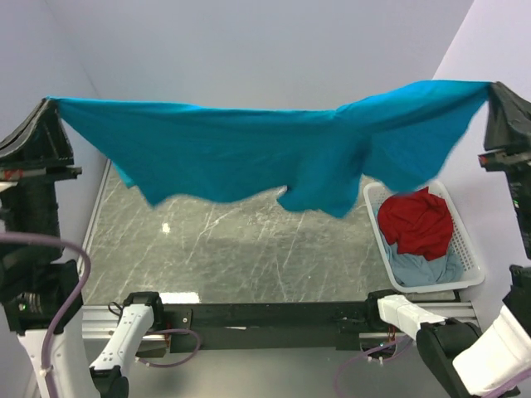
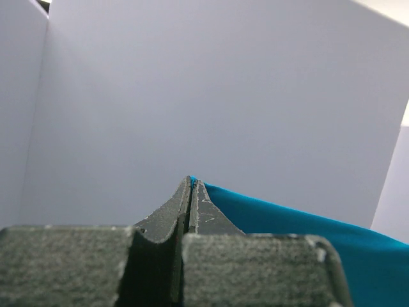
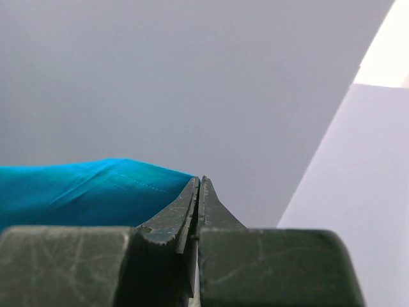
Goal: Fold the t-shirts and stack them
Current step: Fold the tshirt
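The shirt [image 1: 249,157] looks soft, light and floppy, so its top corners are the best places to hold. The left gripper [image 1: 51,104] and right gripper [image 1: 494,89] each pinch one corner tight. It hangs high over the table [image 1: 232,249], stretched long from left to right, bottom drooping down.

White basket [image 1: 466,245] on grey table [image 1: 232,249] holds red cloth [image 1: 415,222] over pale-blue cloth [image 1: 425,270].
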`<state>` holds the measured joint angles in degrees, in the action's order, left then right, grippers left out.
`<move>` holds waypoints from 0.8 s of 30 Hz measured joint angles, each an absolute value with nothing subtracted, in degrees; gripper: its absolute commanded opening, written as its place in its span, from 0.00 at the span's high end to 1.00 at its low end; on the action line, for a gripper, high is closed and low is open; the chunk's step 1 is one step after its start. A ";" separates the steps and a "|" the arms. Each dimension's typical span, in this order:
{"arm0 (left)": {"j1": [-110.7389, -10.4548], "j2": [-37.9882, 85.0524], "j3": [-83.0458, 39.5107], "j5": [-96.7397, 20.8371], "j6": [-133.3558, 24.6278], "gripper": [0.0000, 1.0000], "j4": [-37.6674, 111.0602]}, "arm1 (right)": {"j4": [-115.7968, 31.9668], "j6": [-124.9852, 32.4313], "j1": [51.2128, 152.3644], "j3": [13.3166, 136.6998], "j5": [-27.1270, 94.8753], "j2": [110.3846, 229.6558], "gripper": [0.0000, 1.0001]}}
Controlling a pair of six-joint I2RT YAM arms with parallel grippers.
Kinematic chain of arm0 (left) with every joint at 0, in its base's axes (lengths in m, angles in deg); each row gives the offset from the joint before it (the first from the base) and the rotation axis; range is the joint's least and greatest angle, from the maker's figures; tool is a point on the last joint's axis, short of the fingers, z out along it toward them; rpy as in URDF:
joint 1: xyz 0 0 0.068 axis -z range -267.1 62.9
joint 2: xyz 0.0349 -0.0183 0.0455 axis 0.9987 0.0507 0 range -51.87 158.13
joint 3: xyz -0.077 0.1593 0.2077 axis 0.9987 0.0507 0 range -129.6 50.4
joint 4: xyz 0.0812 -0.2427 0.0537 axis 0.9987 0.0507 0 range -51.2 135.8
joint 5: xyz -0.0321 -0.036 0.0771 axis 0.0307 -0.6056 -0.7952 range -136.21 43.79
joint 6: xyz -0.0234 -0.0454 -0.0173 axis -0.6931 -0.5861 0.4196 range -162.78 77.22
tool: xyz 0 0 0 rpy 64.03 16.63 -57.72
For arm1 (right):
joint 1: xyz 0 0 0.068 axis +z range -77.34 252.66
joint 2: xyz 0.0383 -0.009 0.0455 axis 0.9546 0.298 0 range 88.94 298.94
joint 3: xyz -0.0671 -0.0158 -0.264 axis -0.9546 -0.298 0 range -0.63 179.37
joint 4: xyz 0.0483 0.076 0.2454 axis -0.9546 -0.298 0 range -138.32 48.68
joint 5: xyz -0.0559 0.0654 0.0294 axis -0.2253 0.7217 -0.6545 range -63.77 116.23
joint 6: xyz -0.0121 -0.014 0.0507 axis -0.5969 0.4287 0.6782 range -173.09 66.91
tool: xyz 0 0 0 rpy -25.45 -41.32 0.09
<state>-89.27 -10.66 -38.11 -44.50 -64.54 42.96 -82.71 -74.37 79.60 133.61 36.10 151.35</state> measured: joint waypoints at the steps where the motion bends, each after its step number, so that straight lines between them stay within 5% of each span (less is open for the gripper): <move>1: -89.27 -10.97 -38.52 -44.47 -64.56 1.00 42.94 | -82.73 -74.11 78.97 134.37 36.15 151.22 1.00; 10: -89.18 -14.23 -35.70 -43.99 -64.39 1.00 42.20 | -82.40 -72.12 76.13 136.45 36.78 155.46 1.00; 18: -88.86 -18.01 -9.06 -47.32 -61.88 1.00 40.41 | -76.50 -68.36 76.02 120.82 44.34 166.94 1.00; 24: -89.07 -6.09 10.02 -52.93 -59.54 1.00 36.14 | -71.25 -67.03 76.61 110.20 50.05 187.20 1.00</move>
